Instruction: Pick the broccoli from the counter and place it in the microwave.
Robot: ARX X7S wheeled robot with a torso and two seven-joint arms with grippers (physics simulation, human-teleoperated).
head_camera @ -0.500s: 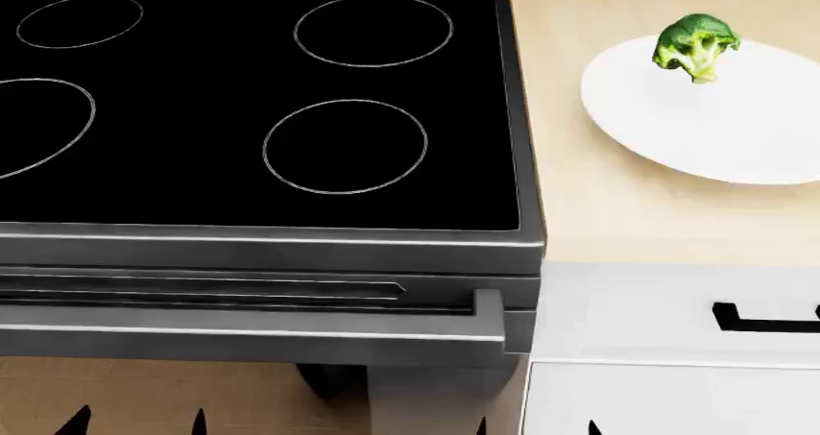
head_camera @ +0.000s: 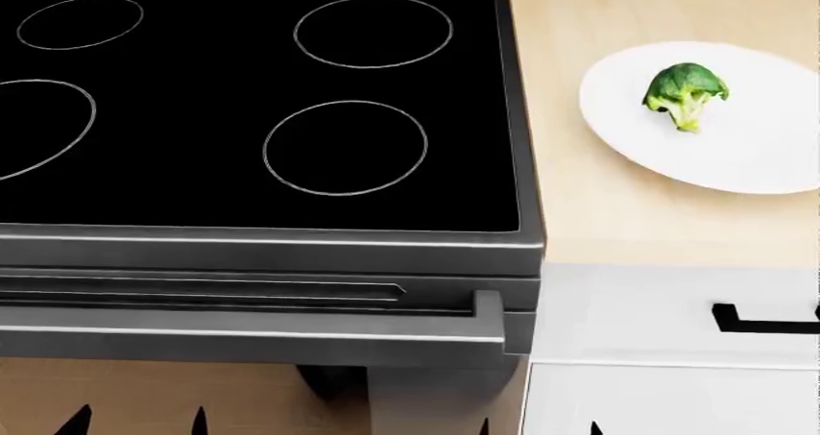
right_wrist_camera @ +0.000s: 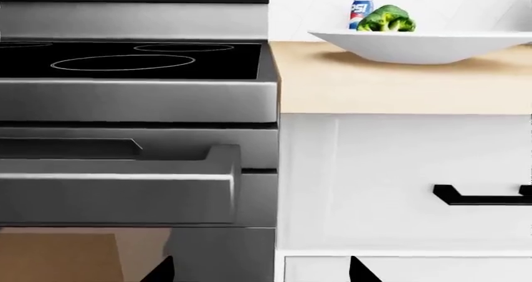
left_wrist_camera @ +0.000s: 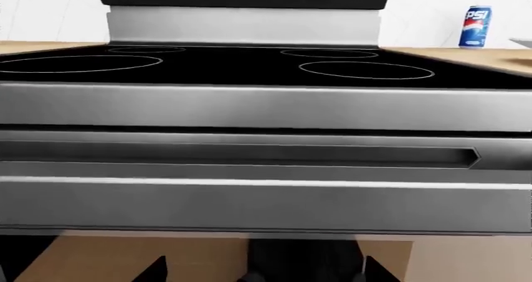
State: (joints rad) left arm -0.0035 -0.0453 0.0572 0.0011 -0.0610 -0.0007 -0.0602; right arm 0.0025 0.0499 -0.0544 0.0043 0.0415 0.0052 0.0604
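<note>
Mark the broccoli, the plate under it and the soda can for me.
broccoli (head_camera: 685, 90), head view, on its dark green crown.
plate (head_camera: 756, 161), head view, on bare white surface near the rim.
soda can (left_wrist_camera: 475, 27), left wrist view, on its blue side.

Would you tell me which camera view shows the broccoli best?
The head view: it looks down on the whole broccoli, crown and stalk, lying on the white plate. The right wrist view shows only its crown above the plate rim. The left wrist view does not show it.

- Black glass stovetop (head_camera: 256, 104) with four ring outlines.
- Steel oven door handle (head_camera: 250, 334) below the stovetop.
- White plate (head_camera: 743, 142) beside the stovetop.
- Blue soda can (left_wrist_camera: 475, 26) upright near the wall.
</note>
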